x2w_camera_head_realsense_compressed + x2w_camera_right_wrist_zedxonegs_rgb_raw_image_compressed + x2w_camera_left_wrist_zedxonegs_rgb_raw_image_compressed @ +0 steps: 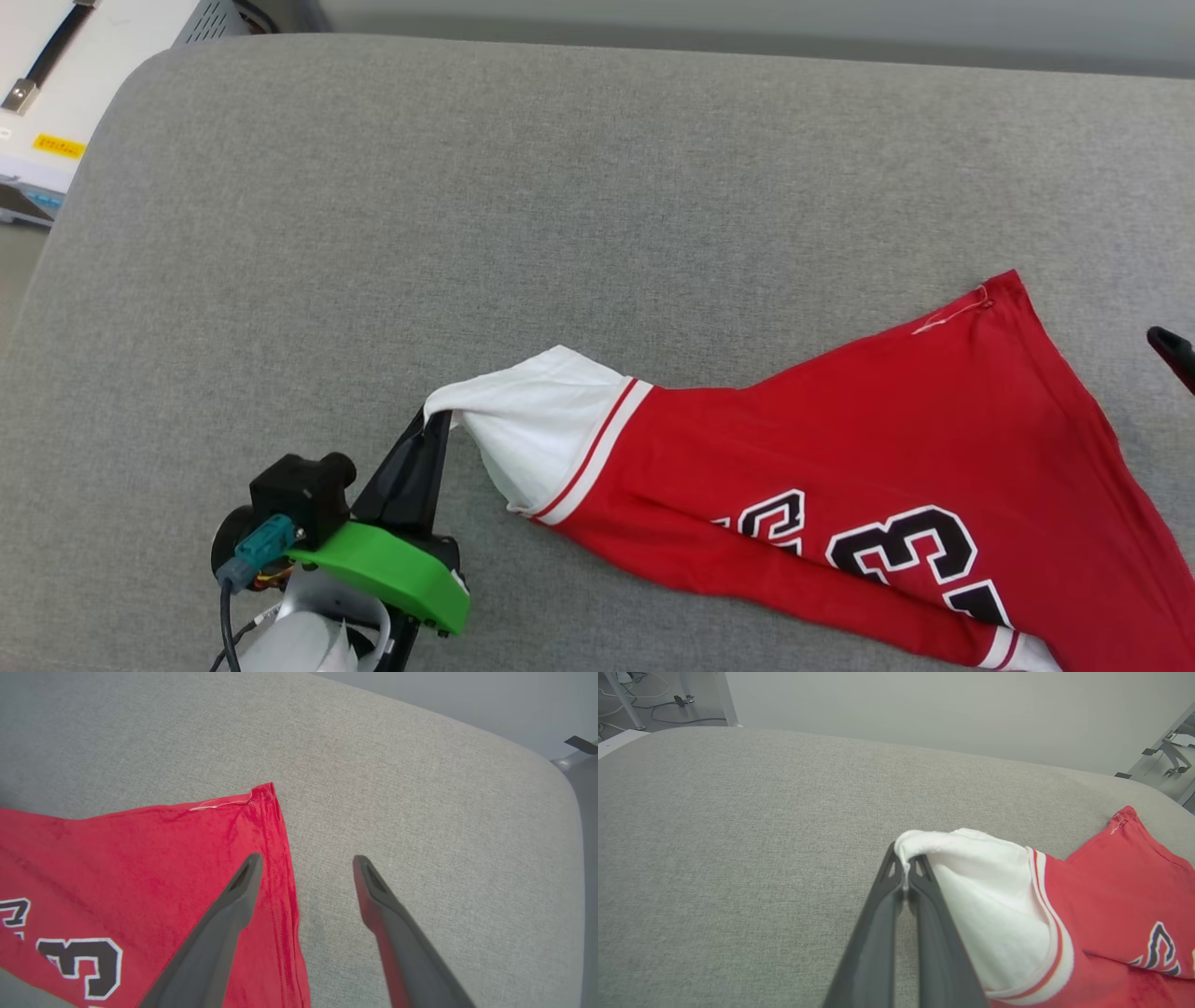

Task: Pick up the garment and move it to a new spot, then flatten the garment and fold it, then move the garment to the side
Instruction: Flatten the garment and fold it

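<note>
The red, white-sleeved basketball T-shirt (840, 448) lies stretched on the grey fabric-covered counter (467, 187); the left gripper (906, 877) pinches its sleeve edge (924, 840), probably to pull it flat; the right gripper (306, 858), jaws spread, hovers by the hem corner (261, 798).

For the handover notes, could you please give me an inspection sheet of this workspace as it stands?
Surface: grey woven fabric cushion with rounded corners.
Job's things: red basketball-style T-shirt with white sleeves and black number, lying wrinkled, not folded.
Clutter: nothing seen.
Grippers: left gripper shut on the white sleeve edge; right gripper open, one finger over the shirt's red edge, holding nothing.
Cables: black cable at the left wrist; loose cables on the floor.
Surroundings: white unit with yellow label; pale wall.
</note>
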`<state>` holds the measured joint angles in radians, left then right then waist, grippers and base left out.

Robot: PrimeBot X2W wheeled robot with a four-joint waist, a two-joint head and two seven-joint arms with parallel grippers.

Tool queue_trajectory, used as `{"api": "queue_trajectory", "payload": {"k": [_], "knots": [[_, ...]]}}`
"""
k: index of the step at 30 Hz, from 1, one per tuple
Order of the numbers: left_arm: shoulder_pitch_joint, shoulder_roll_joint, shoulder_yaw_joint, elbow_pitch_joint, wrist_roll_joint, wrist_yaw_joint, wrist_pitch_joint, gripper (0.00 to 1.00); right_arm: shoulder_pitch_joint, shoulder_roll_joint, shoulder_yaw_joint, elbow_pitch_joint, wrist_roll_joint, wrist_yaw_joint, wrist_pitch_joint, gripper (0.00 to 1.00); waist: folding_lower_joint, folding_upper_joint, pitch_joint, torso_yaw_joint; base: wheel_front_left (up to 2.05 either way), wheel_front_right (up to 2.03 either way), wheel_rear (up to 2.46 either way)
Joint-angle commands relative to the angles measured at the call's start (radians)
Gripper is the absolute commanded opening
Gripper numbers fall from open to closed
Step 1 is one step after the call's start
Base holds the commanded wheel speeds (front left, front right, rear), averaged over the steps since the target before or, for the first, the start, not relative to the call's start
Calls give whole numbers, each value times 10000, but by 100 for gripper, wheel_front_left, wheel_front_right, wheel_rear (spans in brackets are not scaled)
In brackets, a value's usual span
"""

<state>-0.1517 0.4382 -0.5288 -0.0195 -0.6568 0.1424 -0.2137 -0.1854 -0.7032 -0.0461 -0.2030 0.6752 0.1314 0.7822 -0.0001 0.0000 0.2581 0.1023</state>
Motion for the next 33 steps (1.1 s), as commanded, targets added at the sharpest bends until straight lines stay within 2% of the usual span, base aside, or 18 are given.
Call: {"api": "queue_trajectory", "payload": {"k": [1, 7, 13, 17, 23, 24, 25, 33], "knots": [[-228, -45, -15, -23, 99, -81, -30, 0, -539, -83, 353, 236, -84, -7, 265, 100, 1, 0, 280, 238, 0, 0, 0], [-624, -231, -125, 28, 195, -184, -81, 0, -2752, -110, 2069, 1891, -209, -7, 1187, 100, 1, 0, 716, 528, 0, 0, 0], [-1005, -374, -240, 89, 286, -320, -121, 0, -4372, 355, 3378, 3895, -450, -7, 1253, 100, 1, 0, 1211, 789, 0, 0, 0], [-1204, -481, -303, 173, 327, -392, -155, 0, -4837, 680, 4026, 5100, -502, -7, 860, 100, 1, 0, 1444, 948, 0, 0, 0], [-1322, -602, -378, 365, 358, -470, -215, 0, -4537, 736, 5026, 6561, -191, -7, 636, 100, 1, 0, 1530, 1072, 0, 0, 0], [-1320, -598, -376, 397, 358, -475, -224, 0, -4491, 713, 5143, 6623, -26, -7, 531, 46, 1, 0, 1521, 1061, 0, 0, 0], [-1314, -586, -369, 422, 356, -475, -229, 0, -4487, 674, 5212, 6640, 49, -7, 353, 0, 1, 0, 1500, 1040, 0, 0, 0], [-1419, -165, -378, 589, 472, -612, -75, 0, -4729, 122, 5719, 6169, 633, -7, -1393, 0, 1, 0, 814, 667, 0, 0, 0]]}}
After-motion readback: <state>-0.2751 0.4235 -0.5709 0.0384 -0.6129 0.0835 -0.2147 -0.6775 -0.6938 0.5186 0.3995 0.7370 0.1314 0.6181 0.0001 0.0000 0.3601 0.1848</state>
